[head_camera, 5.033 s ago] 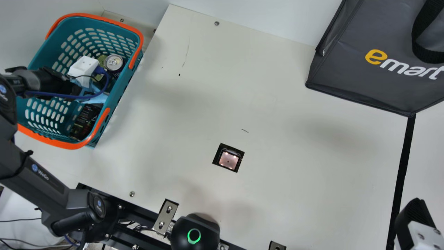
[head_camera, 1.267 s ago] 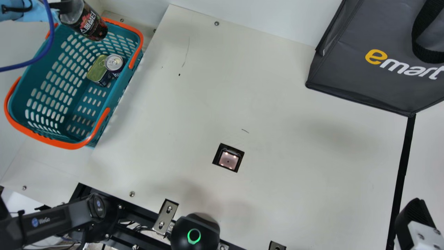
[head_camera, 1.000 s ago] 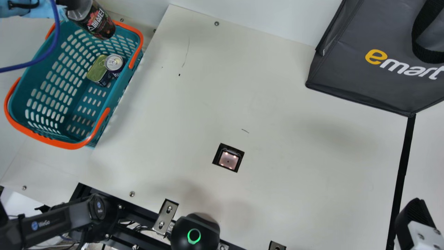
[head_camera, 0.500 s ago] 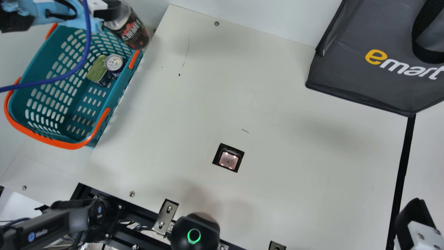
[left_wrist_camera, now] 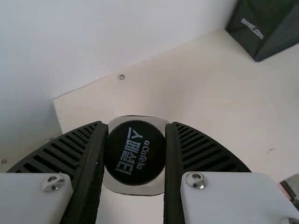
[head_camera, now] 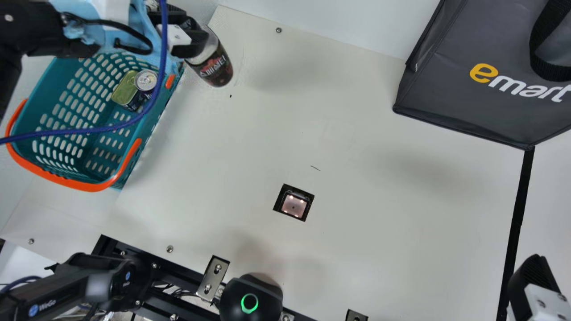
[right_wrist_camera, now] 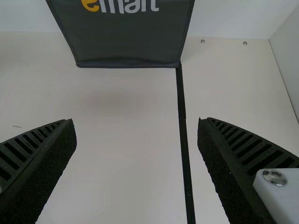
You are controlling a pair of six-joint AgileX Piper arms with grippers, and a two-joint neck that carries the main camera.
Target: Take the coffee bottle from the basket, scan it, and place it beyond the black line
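Main view: left arm (head_camera: 35,26) has coffee bottle (head_camera: 216,69) tilted over desk (head_camera: 379,249), outside basket (head_camera: 58,179); right arm (head_camera: 544,301) beside black line (head_camera: 517,223). Left wrist view: jaws clenched on coffee bottle, cap (left_wrist_camera: 135,152) facing camera. Right wrist view: jaws released, wide apart, bag (right_wrist_camera: 126,42) at black line's end.
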